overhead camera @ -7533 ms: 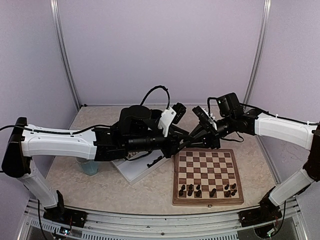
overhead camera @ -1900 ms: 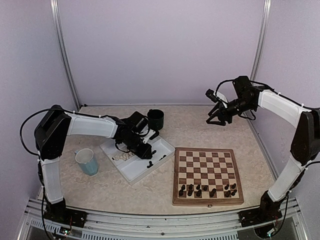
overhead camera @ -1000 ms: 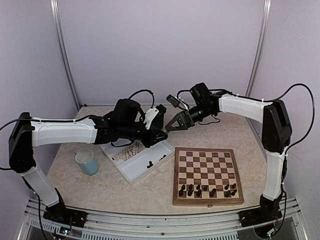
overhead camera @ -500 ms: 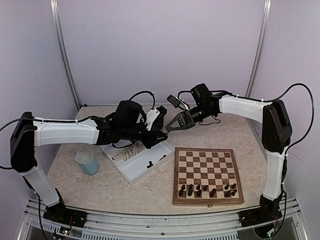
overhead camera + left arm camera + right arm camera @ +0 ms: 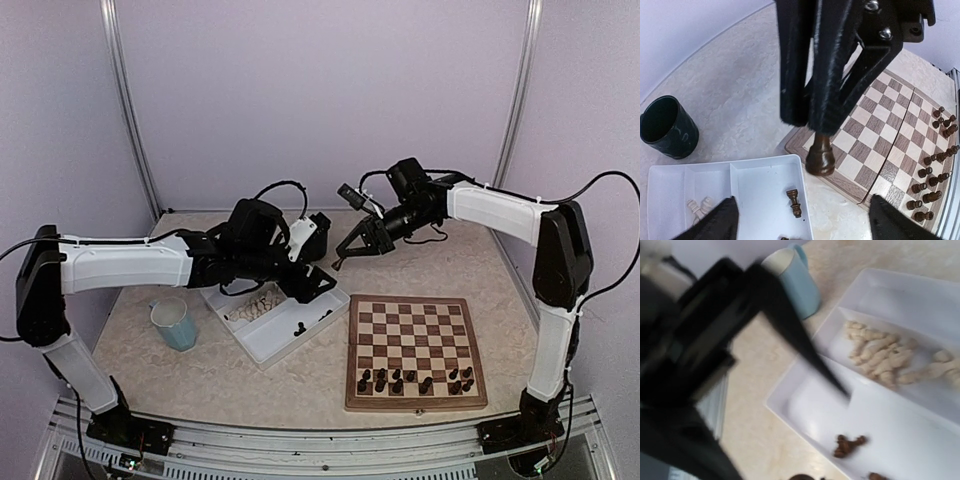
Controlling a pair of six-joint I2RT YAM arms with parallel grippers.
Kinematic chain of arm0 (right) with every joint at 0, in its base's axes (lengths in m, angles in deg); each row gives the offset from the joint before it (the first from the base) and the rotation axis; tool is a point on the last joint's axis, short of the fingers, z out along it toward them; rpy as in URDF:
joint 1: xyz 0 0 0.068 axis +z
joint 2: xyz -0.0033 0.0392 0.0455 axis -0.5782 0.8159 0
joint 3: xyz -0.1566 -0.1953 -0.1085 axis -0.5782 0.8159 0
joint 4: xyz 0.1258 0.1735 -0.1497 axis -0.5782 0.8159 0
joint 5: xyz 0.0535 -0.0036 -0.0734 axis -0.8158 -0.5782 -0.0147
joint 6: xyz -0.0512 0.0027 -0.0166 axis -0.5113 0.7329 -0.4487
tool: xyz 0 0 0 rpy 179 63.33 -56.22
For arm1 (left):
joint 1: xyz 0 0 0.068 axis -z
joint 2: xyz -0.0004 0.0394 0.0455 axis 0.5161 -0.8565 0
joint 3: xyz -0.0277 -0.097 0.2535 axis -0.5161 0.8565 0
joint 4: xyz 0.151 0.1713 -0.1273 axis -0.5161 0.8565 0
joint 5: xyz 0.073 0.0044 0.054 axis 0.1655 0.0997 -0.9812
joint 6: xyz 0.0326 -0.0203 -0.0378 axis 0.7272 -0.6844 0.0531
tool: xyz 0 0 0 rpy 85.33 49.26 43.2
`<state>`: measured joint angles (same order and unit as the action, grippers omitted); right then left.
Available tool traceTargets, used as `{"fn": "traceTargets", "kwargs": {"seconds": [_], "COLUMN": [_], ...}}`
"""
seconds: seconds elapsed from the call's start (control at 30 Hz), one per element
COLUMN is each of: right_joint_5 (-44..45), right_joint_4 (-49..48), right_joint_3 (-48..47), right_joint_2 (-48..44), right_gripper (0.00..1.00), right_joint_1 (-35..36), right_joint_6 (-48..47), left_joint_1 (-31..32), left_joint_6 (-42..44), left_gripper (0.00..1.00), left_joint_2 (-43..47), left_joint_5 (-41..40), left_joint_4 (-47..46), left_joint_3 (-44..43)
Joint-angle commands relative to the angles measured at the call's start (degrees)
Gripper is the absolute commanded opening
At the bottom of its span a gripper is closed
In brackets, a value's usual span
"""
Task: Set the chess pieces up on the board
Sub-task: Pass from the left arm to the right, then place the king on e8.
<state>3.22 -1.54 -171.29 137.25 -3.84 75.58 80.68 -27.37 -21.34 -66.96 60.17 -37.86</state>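
My right gripper (image 5: 341,262) is shut on a dark brown chess piece (image 5: 820,155) and holds it upright in the air, above the gap between the tray and the board's far-left corner. In the left wrist view the right gripper (image 5: 818,127) comes down from the top. My left gripper (image 5: 316,284) hangs just below and left of it, open and holding nothing, its fingertips (image 5: 715,225) wide apart. The board (image 5: 417,404) carries several dark pieces (image 5: 415,380) on its two near rows. More dark pieces (image 5: 794,202) and beige pieces (image 5: 885,357) lie in the tray.
The white three-compartment tray (image 5: 262,358) lies left of the board, under both grippers. A light blue cup (image 5: 175,322) stands left of the tray. A black cup (image 5: 667,127) stands behind the tray. The right wrist view is blurred.
The left gripper, shut on the dark piece a moment ago, has opened and drawn back slightly. The right gripper has shut on that piece and lifted it a little up and right.
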Motion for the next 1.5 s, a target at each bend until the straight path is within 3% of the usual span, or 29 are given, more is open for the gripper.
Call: {"fn": "traceTargets", "kwargs": {"seconds": [0.0, 0.27, 0.47, 0.6, 0.67, 0.73, 0.93, 1.07, 1.13, 1.23, 1.47], "right_joint_5": [7.4, 14.3, 16.7, 18.5, 20.3, 22.5, 27.8, 30.8, 32.1, 33.8, 36.5], "right_joint_4": [4.4, 8.8, 10.6, 12.0, 12.2, 12.3, 12.1, 10.3, 9.8, 9.6, 8.5], "right_joint_3": [1.5, 15.6, 26.4, 31.7, 34.4, 36.3, 42.7, 45.6, 46.4, 47.4, 49.3], "right_joint_2": [-8.1, -21.1, -33.6, -39.5, -41.8, -43.5, -47.8, -48.6, -48.5, -48.1, -46.5], "right_gripper": [0.02, 0.02, 0.03, 0.03, 0.03, 0.03, 0.03, 0.03, 0.03, 0.03, 0.03], "right_joint_1": [-0.1, -0.4, -0.4, 0.2, 1.2, 3.1, 10.5, 14.9, 16.3, 17.5, 19.9], "right_joint_6": [-8.0, -18.2, -23.8, -27.1, -28.5, -29.2, -30.8, -30.6, -30.5, -31.0, -31.1], "left_joint_1": [-3.6, -7.4, -8.0, -9.5, -11.8, -14.1, -15.6, -15.9, -15.8, -16.9, -12.6], "left_joint_6": [0.8, 0.5, 0.1, -5.9, -11.4, -14.1, -9.4, -8.8, -13.2, -13.1, -4.0], "left_gripper": [0.99, 0.99, 0.99, 0.99, 0.99, 0.99, 0.99, 0.99, 0.99, 0.99, 0.93], "left_joint_2": [6.5, 6.5, 1.4, -0.3, -3.5, -5.9, 1.6, 6.1, 7.3, 8.0, 13.1], "left_joint_5": [0.9, -0.4, 2.8, -10.4, -18.5, -19.3, -22.3, -30.6, -39.5, -36.6, -32.8], "left_joint_4": [2.1, 0.6, -0.5, -3.0, 4.2, 8.8, -1.5, -1.6, -1.2, -0.6, -9.3], "left_joint_3": [-0.3, -4.5, -8.5, -8.1, -14.0, -16.6, -6.1, -4.5, -3.6, -2.8, 3.9]}}
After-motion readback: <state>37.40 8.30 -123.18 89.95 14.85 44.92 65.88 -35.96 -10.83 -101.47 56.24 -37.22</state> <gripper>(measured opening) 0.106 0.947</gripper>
